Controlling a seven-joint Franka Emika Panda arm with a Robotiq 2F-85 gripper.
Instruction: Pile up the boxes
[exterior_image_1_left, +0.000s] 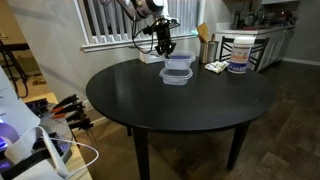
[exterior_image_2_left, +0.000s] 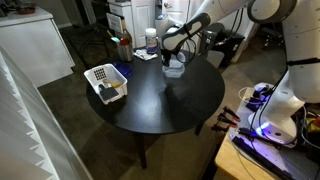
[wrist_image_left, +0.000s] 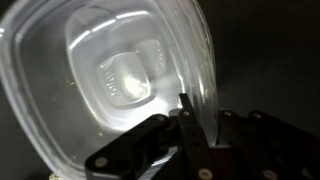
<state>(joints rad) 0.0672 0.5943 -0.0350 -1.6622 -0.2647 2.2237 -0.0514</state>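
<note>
Boxes (exterior_image_1_left: 177, 75) sit at the table's (exterior_image_1_left: 180, 115) twelve o'clock edge in an exterior view, where a nudge could send them off. Your gripper (wrist_image_left: 198, 120) is clamped on one box (wrist_image_left: 110, 80) by its rim (wrist_image_left: 205, 80); slick plastic may slip or tilt.

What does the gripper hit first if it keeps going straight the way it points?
The clear tub. In the wrist view its rim sits right at the tips of the gripper, possibly between them. Beyond that is the black table. Depth is unclear, so they may be touching now.
</note>
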